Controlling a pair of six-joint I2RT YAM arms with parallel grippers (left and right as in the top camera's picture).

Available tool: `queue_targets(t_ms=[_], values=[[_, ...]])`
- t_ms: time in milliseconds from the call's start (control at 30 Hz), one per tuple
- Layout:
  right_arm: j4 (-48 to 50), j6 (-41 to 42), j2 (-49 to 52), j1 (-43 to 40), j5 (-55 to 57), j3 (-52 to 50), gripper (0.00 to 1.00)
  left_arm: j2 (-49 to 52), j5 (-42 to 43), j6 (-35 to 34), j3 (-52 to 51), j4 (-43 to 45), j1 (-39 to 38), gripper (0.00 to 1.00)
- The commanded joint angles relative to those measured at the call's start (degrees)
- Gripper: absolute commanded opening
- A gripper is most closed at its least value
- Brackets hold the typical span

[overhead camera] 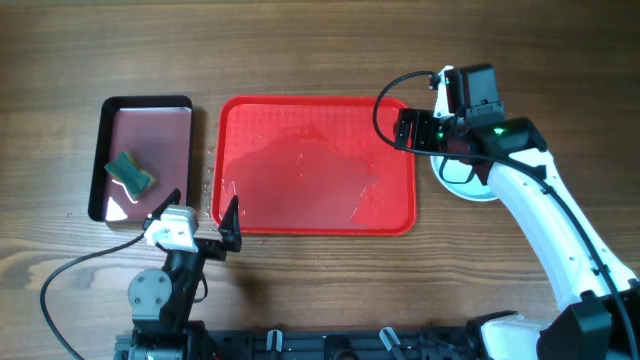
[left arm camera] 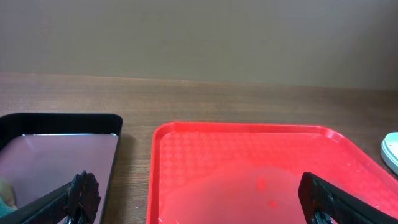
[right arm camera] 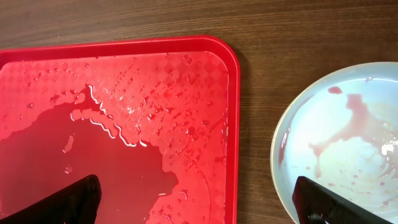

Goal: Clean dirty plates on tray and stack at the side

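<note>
The red tray [overhead camera: 318, 165] lies in the middle of the table with no plates on it, only a film of water [right arm camera: 124, 124]. A pale turquoise plate [right arm camera: 348, 149] with reddish-brown smears lies on the wood just right of the tray. It shows partly under my right arm in the overhead view [overhead camera: 468, 188], and its edge shows in the left wrist view [left arm camera: 390, 151]. I cannot tell whether other plates lie under it. My right gripper [right arm camera: 202, 208] is open and empty, spanning the tray's right rim and the plate's left edge [overhead camera: 425, 135]. My left gripper [overhead camera: 204, 208] is open and empty at the tray's near left corner [left arm camera: 202, 205].
A smaller black-rimmed tray [overhead camera: 110, 110] stands left of the red tray, with a green-and-yellow sponge [overhead camera: 132, 172] in it. Water droplets lie on the wood between the two trays. The right arm's cable loops over the red tray's far right corner.
</note>
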Motion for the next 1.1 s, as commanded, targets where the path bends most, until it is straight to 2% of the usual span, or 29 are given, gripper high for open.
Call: queue_targets(t_ms=[0, 433, 633, 800, 867, 1067], values=[[0.31, -0.13, 0.61, 0.07, 4.70, 0.81, 1.00, -0.79, -0.39, 1.27, -0.57, 0.24, 0.48, 1.00], [0.46, 0.24, 0.68, 0.07, 5.79, 0.81, 1.00, -0.79, -0.39, 1.27, -0.57, 0.22, 0.48, 1.00], [5.22, 0.02, -1.81, 0.07, 4.61, 0.74, 1.00, -0.79, -0.39, 1.27, -0.57, 0.22, 0.48, 1.00], [16.48, -3.19, -15.89, 0.07, 6.34, -7.58, 1.00, -0.79, -0.39, 1.27, -0.57, 0.24, 0.48, 1.00], [23.32, -3.23, -25.35, 0.07, 9.20, -15.45, 1.00, -0.79, -0.39, 1.27, -0.57, 0.24, 0.48, 1.00], [35.78, -4.50, -50.42, 0.07, 12.15, -37.86, 1.00, -0.79, -0.39, 1.27, -0.57, 0.24, 0.48, 1.00]])
